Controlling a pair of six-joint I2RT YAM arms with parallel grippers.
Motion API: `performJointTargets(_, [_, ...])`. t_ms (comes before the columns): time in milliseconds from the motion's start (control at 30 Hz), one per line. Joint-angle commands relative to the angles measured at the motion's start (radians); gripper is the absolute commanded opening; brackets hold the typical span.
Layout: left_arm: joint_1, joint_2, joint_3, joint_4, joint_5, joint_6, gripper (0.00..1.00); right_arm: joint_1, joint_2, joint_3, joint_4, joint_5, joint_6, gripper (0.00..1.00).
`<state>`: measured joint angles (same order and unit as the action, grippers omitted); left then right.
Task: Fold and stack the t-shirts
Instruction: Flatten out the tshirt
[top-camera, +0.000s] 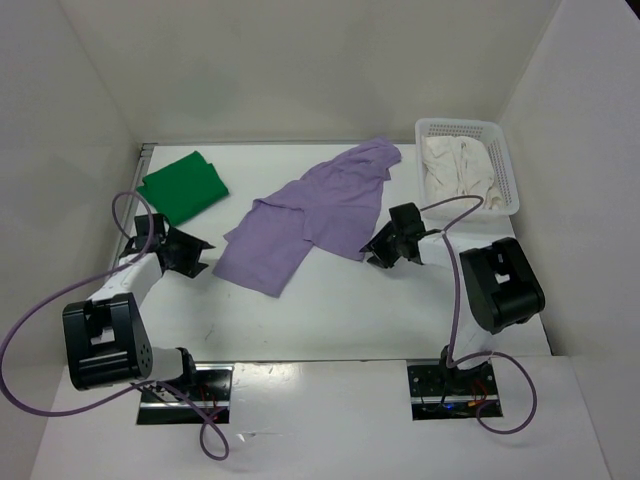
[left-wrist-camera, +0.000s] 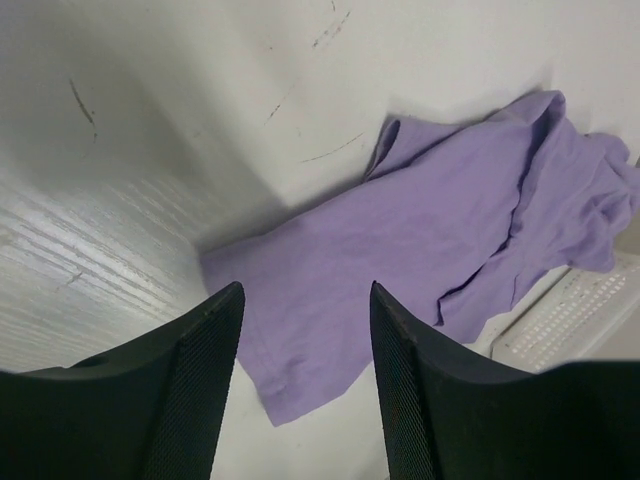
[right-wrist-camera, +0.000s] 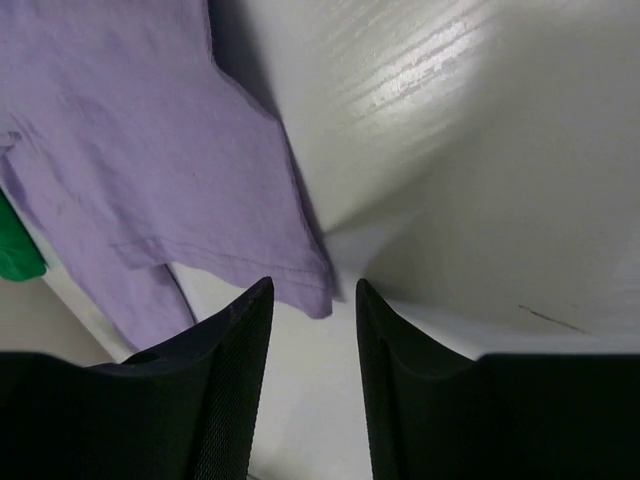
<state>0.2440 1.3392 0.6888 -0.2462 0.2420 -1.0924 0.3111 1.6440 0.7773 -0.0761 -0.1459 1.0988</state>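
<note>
The lavender t-shirt (top-camera: 310, 215) lies spread and rumpled across the middle of the table. A bright green t-shirt (top-camera: 183, 185) rests folded at the back left. The cream-white t-shirt (top-camera: 455, 170) is bunched inside the basket. My left gripper (top-camera: 203, 257) stands open just left of the lavender shirt's near corner, nothing between its fingers. In the left wrist view that corner (left-wrist-camera: 290, 390) shows between the open left gripper (left-wrist-camera: 305, 290). My right gripper (top-camera: 372, 252) is open beside the shirt's right hem. The right wrist view shows the hem corner (right-wrist-camera: 310, 285) just ahead of the right gripper (right-wrist-camera: 313, 285).
A white perforated basket (top-camera: 512, 185) stands at the back right, near the right wall. White walls enclose the table on the left, back and right. A strip of the green shirt (right-wrist-camera: 15, 250) shows at the left edge of the right wrist view.
</note>
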Motion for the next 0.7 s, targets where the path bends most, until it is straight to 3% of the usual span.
performJointTargets(0, [0.005, -0.034, -0.012, 0.038, -0.015, -0.060, 0.60, 0.010, 0.036, 0.046, 0.044, 0.035, -0.022, 0.44])
performJointTargets(300, [0.005, 0.031, -0.067, 0.087, -0.015, -0.060, 0.47, 0.028, 0.096, 0.080, 0.056, 0.017, -0.022, 0.29])
performJointTargets(433, [-0.046, 0.075, -0.058, 0.076, -0.095, -0.040, 0.49, 0.048, 0.083, 0.089, 0.046, 0.017, -0.022, 0.31])
performJointTargets(533, [-0.074, 0.126, -0.058, 0.100, -0.109, -0.040, 0.54, 0.057, 0.074, 0.089, 0.045, 0.017, -0.022, 0.38])
performJointTargets(667, [-0.129, 0.173, -0.029, 0.110, -0.144, -0.040, 0.52, 0.057, 0.074, 0.089, 0.045, 0.017, -0.022, 0.33])
